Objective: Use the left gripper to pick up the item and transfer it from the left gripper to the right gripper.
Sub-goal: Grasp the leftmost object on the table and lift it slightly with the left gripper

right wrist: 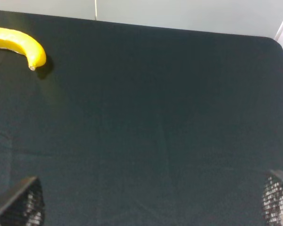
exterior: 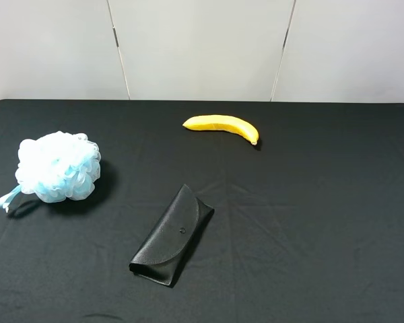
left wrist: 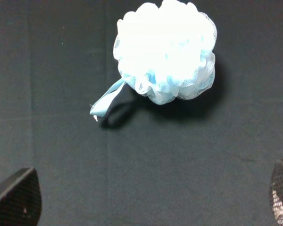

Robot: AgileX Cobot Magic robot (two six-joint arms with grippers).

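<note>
The item, a fluffy light-blue and white mesh pouf [exterior: 57,166], lies on the black table [exterior: 310,202] at the left, its pale blue ribbon loop [exterior: 7,198] trailing toward the left edge. In the left wrist view the pouf [left wrist: 166,52] lies ahead of my left gripper [left wrist: 148,197], whose fingertips [left wrist: 16,197] stand wide apart and empty, well short of it. My right gripper [right wrist: 151,200] is also open and empty over bare cloth; its fingertips [right wrist: 21,205] show at the frame corners. Neither gripper shows in the exterior high view.
A yellow banana [exterior: 222,126] lies at the back centre; it also shows in the right wrist view [right wrist: 19,43]. A flat black glasses case [exterior: 172,235] lies at the front centre. The table's far edge meets a white wall [exterior: 202,47].
</note>
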